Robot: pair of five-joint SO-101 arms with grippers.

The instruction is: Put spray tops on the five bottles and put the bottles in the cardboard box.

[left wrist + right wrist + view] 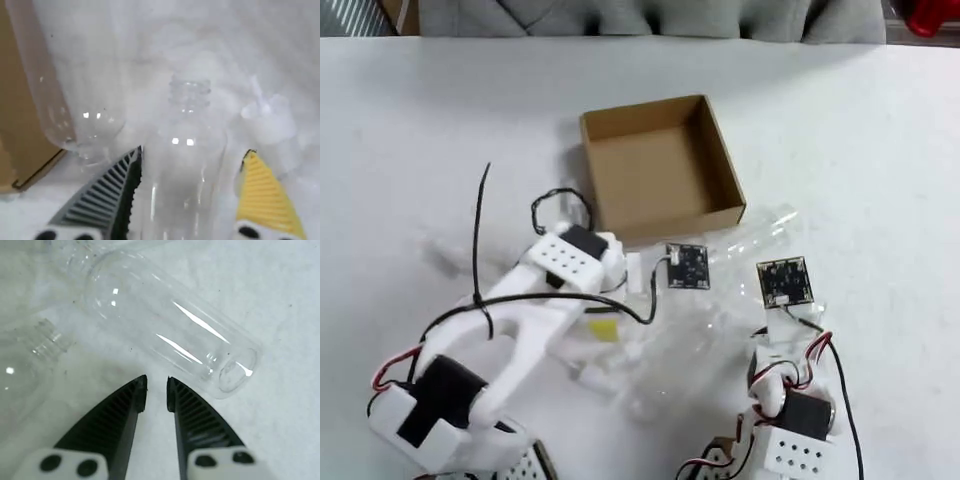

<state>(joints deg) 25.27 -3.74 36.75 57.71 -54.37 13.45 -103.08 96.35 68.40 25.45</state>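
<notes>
A clear bottle (185, 165) without a top lies between the fingers of my left gripper (194, 151). Its threaded neck (189, 92) points away. The grey finger (120, 185) is against the bottle's side and the yellow finger (260, 190) stands a little off it, so the gripper is open around it. A second clear bottle (75, 100) lies beside the cardboard box (15, 125). My right gripper (156, 385) hangs over the table, open by a narrow gap and holding nothing. Another bottle (170, 335) lies on its side just past its tips. The box (660, 165) is open and holds nothing.
Clear bottles lie scattered in front of the box (760, 228) and between the two arms (670, 350). A small white piece (265, 117) lies past the yellow finger, and another white piece (595, 378) lies by the left arm. A black cable (480, 240) trails across the table's left side.
</notes>
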